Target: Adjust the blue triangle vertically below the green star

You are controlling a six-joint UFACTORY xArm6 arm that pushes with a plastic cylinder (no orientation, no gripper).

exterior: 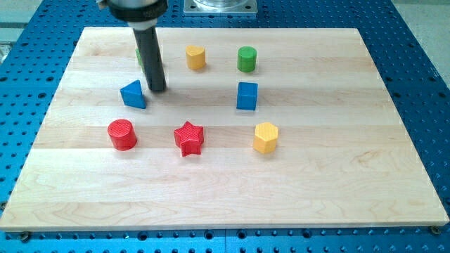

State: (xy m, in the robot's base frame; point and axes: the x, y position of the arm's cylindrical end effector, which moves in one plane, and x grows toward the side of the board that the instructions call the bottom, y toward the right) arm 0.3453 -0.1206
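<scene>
At the board's upper left, the blue triangle (133,94) sits just beside the tip (157,90) at its 9 o'clock, a green block (139,53), likely the green star, mostly hidden behind the rod at 12; no pincer fitted, so no jaw state.

Across the upper part of a pale wooden board (337,176): a yellow heart-shaped block (195,57), and to its right a green cylinder (246,59), with a blue cube (247,95) just below that cylinder. Lower down, in a loose row from the view's left to right: a red cylinder (121,134), a red star (188,138), and a yellow hexagon (266,137), all well apart. Under and around the board, a blue perforated table (415,84), with a grey metal plate (219,6) at the view's top edge.
</scene>
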